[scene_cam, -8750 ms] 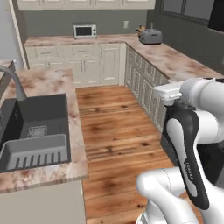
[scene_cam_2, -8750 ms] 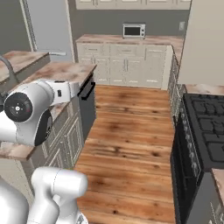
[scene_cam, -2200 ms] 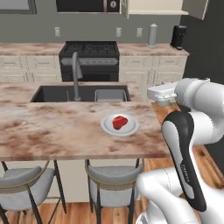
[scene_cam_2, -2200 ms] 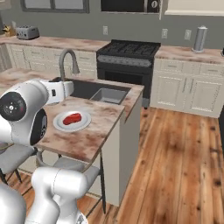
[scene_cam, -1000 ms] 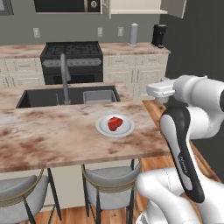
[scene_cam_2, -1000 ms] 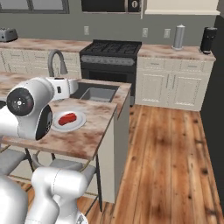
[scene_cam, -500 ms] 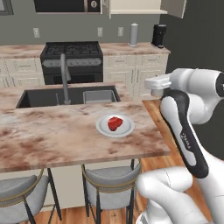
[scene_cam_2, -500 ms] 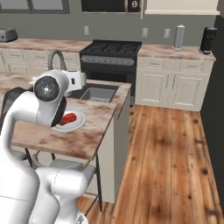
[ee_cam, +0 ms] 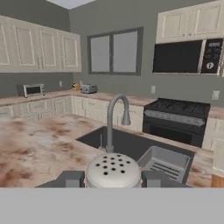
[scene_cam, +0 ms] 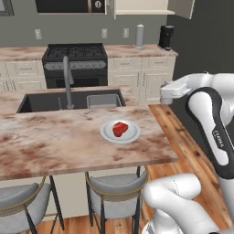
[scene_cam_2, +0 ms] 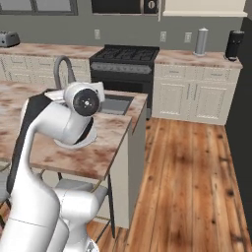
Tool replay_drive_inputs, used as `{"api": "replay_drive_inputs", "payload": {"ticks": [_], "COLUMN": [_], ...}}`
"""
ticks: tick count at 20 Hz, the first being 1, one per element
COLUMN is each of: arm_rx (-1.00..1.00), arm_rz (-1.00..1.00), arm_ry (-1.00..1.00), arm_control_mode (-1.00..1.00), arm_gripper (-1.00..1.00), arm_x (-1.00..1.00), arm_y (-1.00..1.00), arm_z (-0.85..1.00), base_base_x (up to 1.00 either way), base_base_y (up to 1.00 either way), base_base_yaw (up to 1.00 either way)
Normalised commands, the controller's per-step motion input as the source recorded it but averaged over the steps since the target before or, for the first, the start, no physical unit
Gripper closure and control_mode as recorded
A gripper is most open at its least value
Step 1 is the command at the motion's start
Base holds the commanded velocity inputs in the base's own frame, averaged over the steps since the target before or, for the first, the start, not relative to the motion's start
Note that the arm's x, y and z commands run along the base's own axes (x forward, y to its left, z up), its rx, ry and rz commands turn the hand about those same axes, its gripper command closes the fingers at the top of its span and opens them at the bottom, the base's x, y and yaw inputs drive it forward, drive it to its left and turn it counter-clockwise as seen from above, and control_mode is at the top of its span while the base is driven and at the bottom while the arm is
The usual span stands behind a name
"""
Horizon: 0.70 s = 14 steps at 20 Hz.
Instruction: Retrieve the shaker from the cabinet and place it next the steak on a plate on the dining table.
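Two dark finger tips of the end effector [ee_cam: 113, 180] are clamped on the shaker [ee_cam: 113, 171], one on each side of it. The shaker shows its rounded pale grey cap, dotted with small dark holes, low in the hand view. Beyond it in that view are a curved metal faucet [ee_cam: 114, 118] and a dark sink [ee_cam: 131, 145] set into the marble top, with a black stove [ee_cam: 178, 116] and a microwave [ee_cam: 189, 56] further back.

From the left base view, the white arm [scene_cam: 210, 119] rises at the right and reaches toward the right end of the dining table [scene_cam: 55, 146], a long table with a mottled brown-and-cream marble top. On the table, near its right end, sits the plate [scene_cam: 108, 133], round and pale, with the steak [scene_cam: 120, 128], a small red lump, at its middle. The arm's wrist is up and to the right of the plate, apart from it, past the table's edge. Two grey-cushioned stools [scene_cam: 111, 195] with metal frames stand under the near edge of the table.

From the right base view, the arm's elbow covers most of the plate; a sliver of its rim shows beneath. The cabinet [scene_cam: 144, 6] hangs on the far wall at upper right, its door swung open.
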Motion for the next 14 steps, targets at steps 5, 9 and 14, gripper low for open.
{"api": "replay_drive_inputs", "payload": {"ticks": [5,9,14], "arm_rx": [0.00,0.00,0.00], "arm_rz": [0.17,0.10,0.07], "arm_ry": [0.00,-0.01,0.00], "arm_control_mode": [-1.00,-1.00,-1.00], "arm_gripper": [1.00,1.00,1.00], "arm_x": [0.01,0.05,0.16], "arm_y": [0.00,0.00,-0.08], "arm_z": [-0.32,-0.30,-0.30], "base_base_x": [0.00,0.00,0.00], "base_base_y": [0.00,0.00,0.00], "base_base_yaw": [0.00,0.00,0.00]}}
